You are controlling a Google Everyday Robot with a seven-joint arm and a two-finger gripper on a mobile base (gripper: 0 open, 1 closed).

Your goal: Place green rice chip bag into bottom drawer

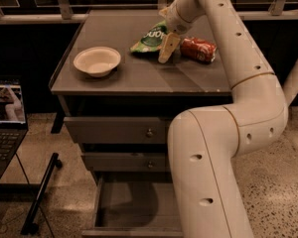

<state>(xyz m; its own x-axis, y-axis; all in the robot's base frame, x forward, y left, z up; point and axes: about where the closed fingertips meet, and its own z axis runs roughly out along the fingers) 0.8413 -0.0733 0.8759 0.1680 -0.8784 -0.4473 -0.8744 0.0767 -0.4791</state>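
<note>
The green rice chip bag (149, 38) lies on the cabinet top (139, 76) toward the back, its right end raised against my gripper. My gripper (167, 47) reaches down from the arm at the bag's right edge, between the bag and a red crumpled can (198, 49). The bottom drawer (129, 207) stands pulled out at floor level and looks empty inside; my arm covers its right part.
A white bowl (97, 61) sits on the left of the cabinet top. Two shut drawers with small knobs (150, 132) are above the open one. A laptop (5, 118) on a stand is at the left. My arm's large lower link (208, 172) fills the right foreground.
</note>
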